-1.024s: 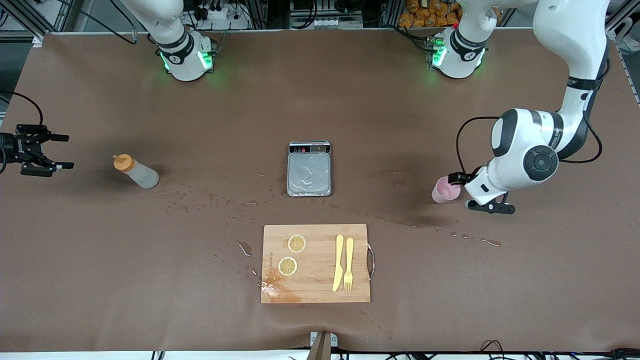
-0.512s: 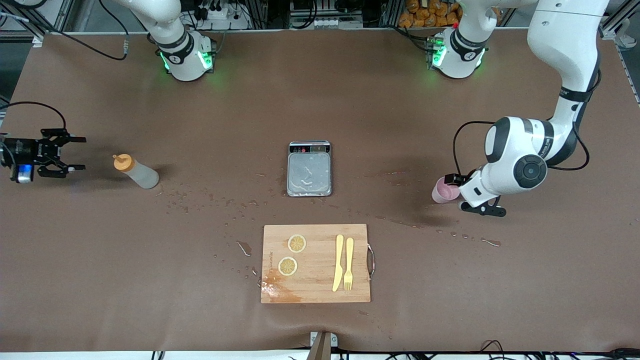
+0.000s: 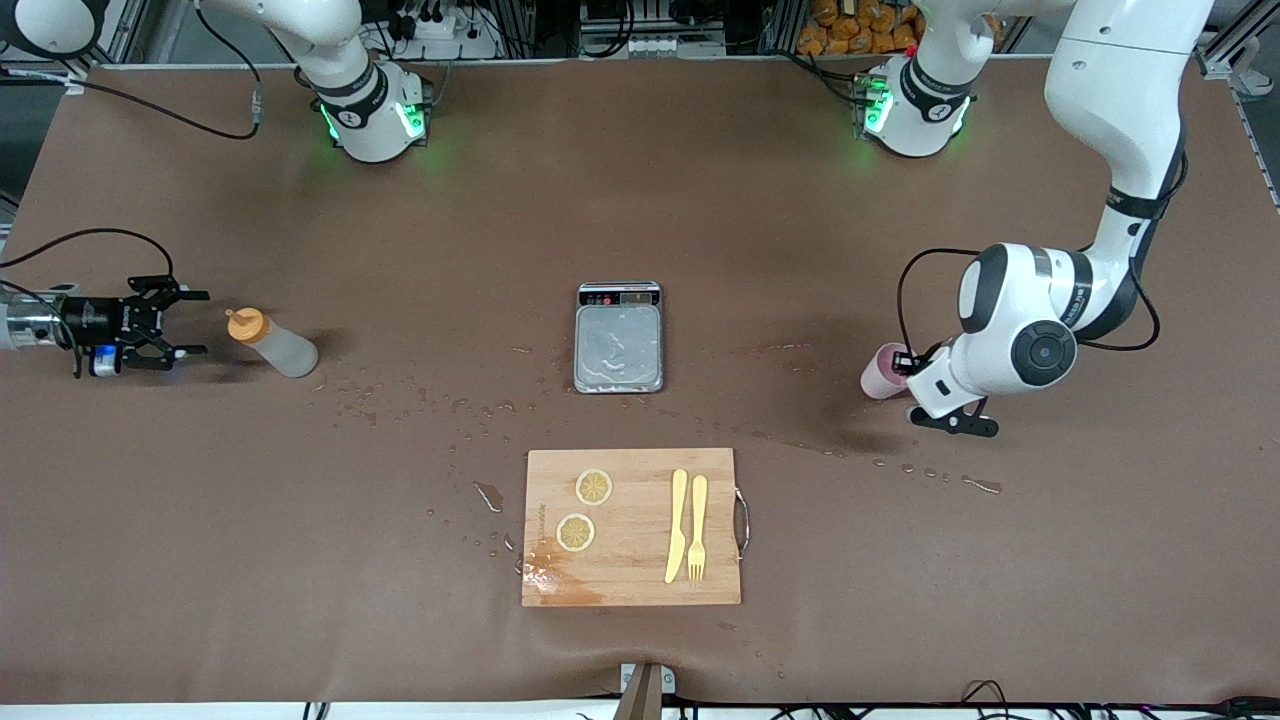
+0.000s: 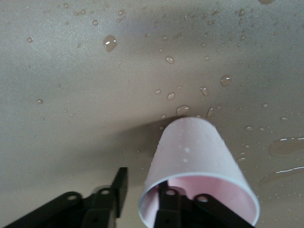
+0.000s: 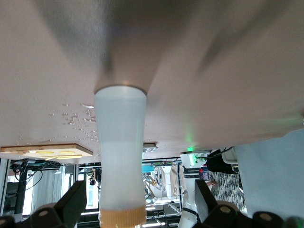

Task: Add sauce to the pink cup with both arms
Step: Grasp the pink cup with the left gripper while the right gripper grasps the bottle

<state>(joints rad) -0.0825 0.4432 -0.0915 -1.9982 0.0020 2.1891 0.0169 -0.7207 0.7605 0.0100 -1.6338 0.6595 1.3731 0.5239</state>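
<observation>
Brown desk (image 3: 640,200): sauce (image 3: 272,343) upright; right pincer (image 3: 185,322) spread beside it; left pincer (image 4: 137,202) pinching pink cup (image 3: 884,371) rim.

The scale (image 3: 619,338) sits mid-tabletop (image 3: 640,200), the cutting board (image 3: 632,527) nearer the front camera. The sauce (image 3: 272,342) stands toward the right arm's end, the pink cup (image 3: 883,371) toward the left arm's.
</observation>
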